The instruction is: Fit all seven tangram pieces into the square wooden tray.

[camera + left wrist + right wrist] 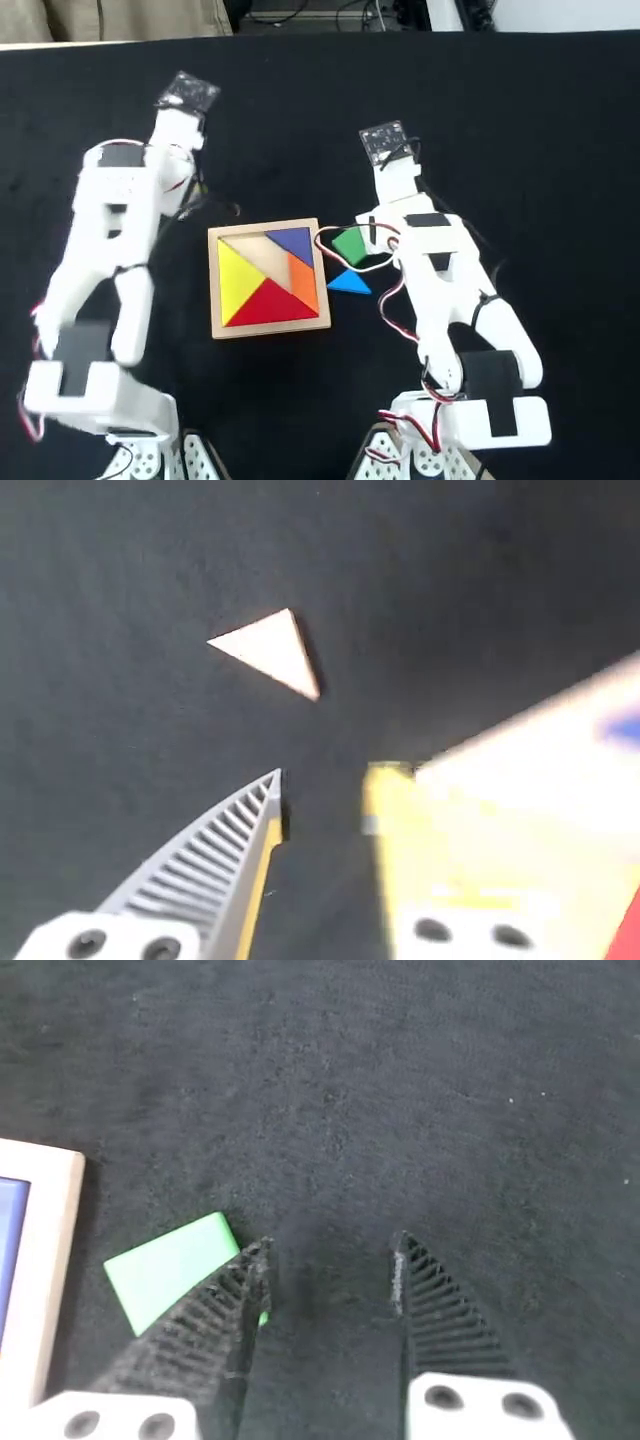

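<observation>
Green piece (165, 1270) lies just beside one finger of the wide, empty right claw (331, 1245). I think the claw should shift sideways until both fingers sit around it, then squeeze. The tray (213, 285) sits close by.

A black cloth (560, 150) covers the table, and past its far edge show folds of beige fabric (110, 18), some dark cables (300, 12) and a pale wall (570, 12).

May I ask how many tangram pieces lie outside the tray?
3: green piece and blue triangle beside the tray, pale triangle by the left gripper; more may be hidden.
</observation>
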`<state>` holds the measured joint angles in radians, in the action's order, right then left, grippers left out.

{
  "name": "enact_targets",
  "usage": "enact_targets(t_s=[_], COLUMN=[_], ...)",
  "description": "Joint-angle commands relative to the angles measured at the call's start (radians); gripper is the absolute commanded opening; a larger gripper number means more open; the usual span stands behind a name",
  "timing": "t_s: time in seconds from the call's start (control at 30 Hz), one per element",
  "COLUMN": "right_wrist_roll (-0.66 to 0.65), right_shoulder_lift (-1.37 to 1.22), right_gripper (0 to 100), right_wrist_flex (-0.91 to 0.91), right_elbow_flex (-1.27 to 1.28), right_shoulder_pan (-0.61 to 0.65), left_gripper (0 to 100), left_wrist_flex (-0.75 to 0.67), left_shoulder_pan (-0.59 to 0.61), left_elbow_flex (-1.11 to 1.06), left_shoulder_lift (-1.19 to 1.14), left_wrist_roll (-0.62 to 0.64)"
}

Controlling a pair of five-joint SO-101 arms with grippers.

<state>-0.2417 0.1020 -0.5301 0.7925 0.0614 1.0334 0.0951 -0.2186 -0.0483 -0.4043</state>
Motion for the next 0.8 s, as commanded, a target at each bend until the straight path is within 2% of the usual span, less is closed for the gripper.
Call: enact_targets(t_s=[0.0, 0.17, 0.27, 0.4, 0.53, 0.77], right_wrist_roll=[-0.011, -0.011, -0.011, -0.011, -0.011, -0.011], right_shoulder_lift=[0.005, 0.005, 0.005, 0.005, 0.005, 0.004], right_gripper=[19.1, 19.1, 19.1, 19.1, 19.1, 19.1], right_wrist_flex=[0.018, 0.018, 0.018, 0.018, 0.018, 0.018], right_elbow_flex=[-0.007, -0.007, -0.007, -0.007, -0.007, -0.005], right_shoulder_pan=[-0.012, -0.012, -0.012, -0.011, -0.011, -0.009], left_gripper=[33, 30, 30, 30, 30, 30], left_wrist_flex=[-0.075, -0.115, -0.112, -0.097, 0.005, -0.008], left_shoulder_pan=[-0.028, 0.010, 0.038, 0.084, 0.108, 0.047], left_elbow_flex=[0.163, 0.312, 0.381, 0.397, 0.410, 0.414], left_shoulder_lift=[-0.138, -0.279, -0.342, -0.396, -0.402, -0.468], left_wrist_roll=[0.413, 0.789, 0.941, 1.016, 1.091, 1.096])
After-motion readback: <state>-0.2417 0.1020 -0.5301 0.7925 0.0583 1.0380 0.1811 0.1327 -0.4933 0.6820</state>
